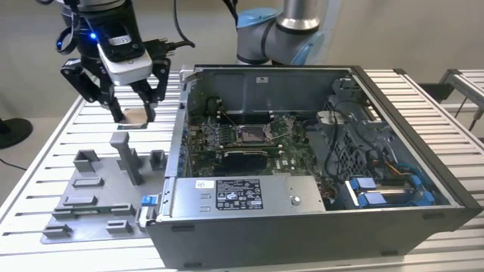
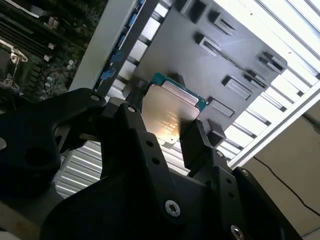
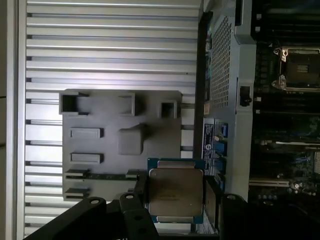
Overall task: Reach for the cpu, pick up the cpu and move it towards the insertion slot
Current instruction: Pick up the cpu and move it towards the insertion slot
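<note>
Gripper (image 1: 133, 115) is clamped on the cpu (image 3: 175, 192), pinching two opposite edges, with the chip raised off the grey fixture plate (image 1: 90, 192). The insertion slot (image 1: 252, 134) sits inside the computer case (image 1: 302, 226), toward the exterior view's right (well apart from the chip).

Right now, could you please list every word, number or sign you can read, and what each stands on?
Nothing here can be read.
Black-and-white label on the grey metal power-supply box: print too small.
Small white sticker on the back wall of the dark computer case: too small.
Faint marks on the silvery square metal-topped cpu, held in the black end effector: blurred.
</note>
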You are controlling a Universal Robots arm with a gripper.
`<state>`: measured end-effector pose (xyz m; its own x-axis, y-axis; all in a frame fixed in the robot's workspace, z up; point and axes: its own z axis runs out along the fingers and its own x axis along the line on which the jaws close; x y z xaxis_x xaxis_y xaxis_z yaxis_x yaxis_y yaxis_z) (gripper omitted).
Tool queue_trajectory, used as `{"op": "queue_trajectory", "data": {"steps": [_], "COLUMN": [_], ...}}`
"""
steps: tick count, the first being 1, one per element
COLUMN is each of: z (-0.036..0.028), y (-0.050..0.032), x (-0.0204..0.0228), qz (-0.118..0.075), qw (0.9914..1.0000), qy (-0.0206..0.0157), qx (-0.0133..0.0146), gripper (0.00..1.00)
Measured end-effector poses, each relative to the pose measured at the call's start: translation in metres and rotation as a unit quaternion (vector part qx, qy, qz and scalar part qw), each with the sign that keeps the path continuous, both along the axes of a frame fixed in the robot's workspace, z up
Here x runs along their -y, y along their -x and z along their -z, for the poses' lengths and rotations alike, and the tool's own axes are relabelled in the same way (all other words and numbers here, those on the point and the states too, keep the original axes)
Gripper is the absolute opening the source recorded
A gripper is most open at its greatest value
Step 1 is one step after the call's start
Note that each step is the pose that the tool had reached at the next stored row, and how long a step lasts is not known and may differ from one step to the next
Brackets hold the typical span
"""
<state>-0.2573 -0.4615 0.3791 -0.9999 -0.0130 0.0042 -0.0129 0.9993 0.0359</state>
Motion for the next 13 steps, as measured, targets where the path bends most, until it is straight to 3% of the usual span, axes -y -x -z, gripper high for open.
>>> {"op": "queue_trajectory", "data": {"steps": [13], "z": [0.0000], "y": [-0.0528], "x": [0.0000], "qz": [0.000], "qw": [1.00000], "qy": [0.0000], "qx": [0.0000], "gripper": [0.00]}}
